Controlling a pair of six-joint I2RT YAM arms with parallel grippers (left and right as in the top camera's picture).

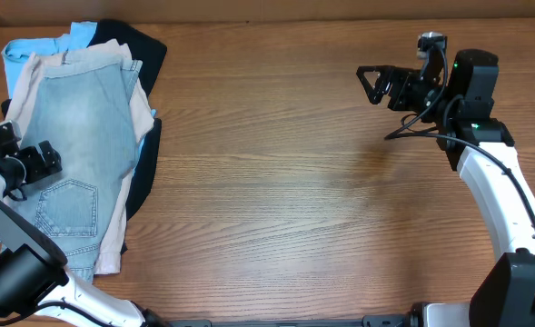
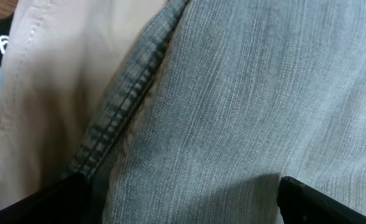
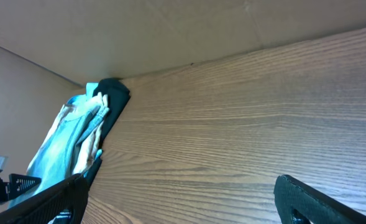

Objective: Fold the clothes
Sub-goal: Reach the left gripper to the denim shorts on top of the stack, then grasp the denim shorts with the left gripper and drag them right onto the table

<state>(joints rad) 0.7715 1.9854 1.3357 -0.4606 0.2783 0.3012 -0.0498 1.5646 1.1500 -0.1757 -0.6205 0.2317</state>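
**Two open grippers, one stack of clothes at the table's left end**

At the far left of the wooden table (image 1: 294, 182), the faded light-blue denim shorts (image 1: 81, 136) lie flat on top of a stack of garments. One stitched back pocket (image 1: 67, 204) faces up at the end nearest the robot. Under them are larger beige shorts (image 1: 143, 113), whose edge shows along the denim's right side. A sky-blue garment (image 1: 22, 50) shows at the far corner of the stack. A black garment (image 1: 144, 45) sticks out at the back and down the right side.

The left gripper (image 1: 42, 161) is over the left part of the denim shorts, near the pocket. In its wrist view both fingers (image 2: 319, 199) are spread wide, with only denim between them. A darker stitched seam (image 2: 127, 93) runs beside the beige cloth there. Whether the fingers touch the fabric cannot be told.

The middle of the table shows only wood grain.

At the right, the right gripper (image 1: 369, 84) is above the tabletop, well apart from the stack. Its jaws are parted and hold nothing.
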